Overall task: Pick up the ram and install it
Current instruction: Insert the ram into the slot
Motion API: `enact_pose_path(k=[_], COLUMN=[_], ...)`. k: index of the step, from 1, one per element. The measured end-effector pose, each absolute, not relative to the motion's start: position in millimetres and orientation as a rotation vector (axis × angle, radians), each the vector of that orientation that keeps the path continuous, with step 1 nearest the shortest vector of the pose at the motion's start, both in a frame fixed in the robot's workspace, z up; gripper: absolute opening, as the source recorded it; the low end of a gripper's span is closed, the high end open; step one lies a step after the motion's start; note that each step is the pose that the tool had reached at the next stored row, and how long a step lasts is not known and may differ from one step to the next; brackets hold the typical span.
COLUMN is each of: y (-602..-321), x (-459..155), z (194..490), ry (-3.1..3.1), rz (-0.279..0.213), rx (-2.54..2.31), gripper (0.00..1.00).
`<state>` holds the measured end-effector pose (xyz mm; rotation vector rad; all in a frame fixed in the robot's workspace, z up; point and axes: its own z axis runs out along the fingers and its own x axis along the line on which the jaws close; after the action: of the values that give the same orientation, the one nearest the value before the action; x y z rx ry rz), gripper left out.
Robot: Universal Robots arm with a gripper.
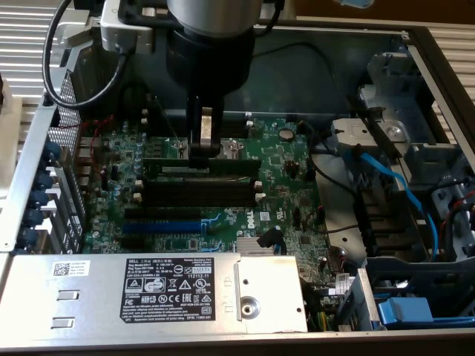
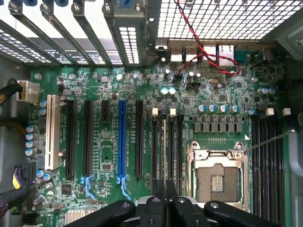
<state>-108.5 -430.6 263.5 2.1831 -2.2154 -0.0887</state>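
Observation:
The ram (image 1: 169, 165) is a long green stick standing on edge above the memory slots beside the CPU socket (image 2: 215, 176). In the wrist view the ram (image 2: 164, 146) is edge-on, a thin pale line between the black slots. My gripper (image 1: 202, 154) comes straight down on its middle, fingers shut on its top edge. Seen from the wrist, the gripper (image 2: 165, 201) has both black fingers meeting over the stick. I cannot tell how high the ram is above the slots. Two empty black slots (image 1: 197, 189) lie just beside it.
The blue expansion slot (image 1: 162, 225) lies further along the motherboard. A silver power supply (image 1: 96, 293) with a black label borders the board in front. Blue cables (image 1: 386, 178) and a drive cage fill the exterior view's right. A red-black wire (image 2: 203, 52) loops near the rear ports.

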Motion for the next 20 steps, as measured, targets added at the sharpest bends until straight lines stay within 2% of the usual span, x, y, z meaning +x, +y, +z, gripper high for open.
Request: enact_pose_path(k=[20], y=[-431.6], x=[-111.2], z=[253.7], ry=[-2.220], rz=[-0.070], rx=[2.188], gripper=[0.12])
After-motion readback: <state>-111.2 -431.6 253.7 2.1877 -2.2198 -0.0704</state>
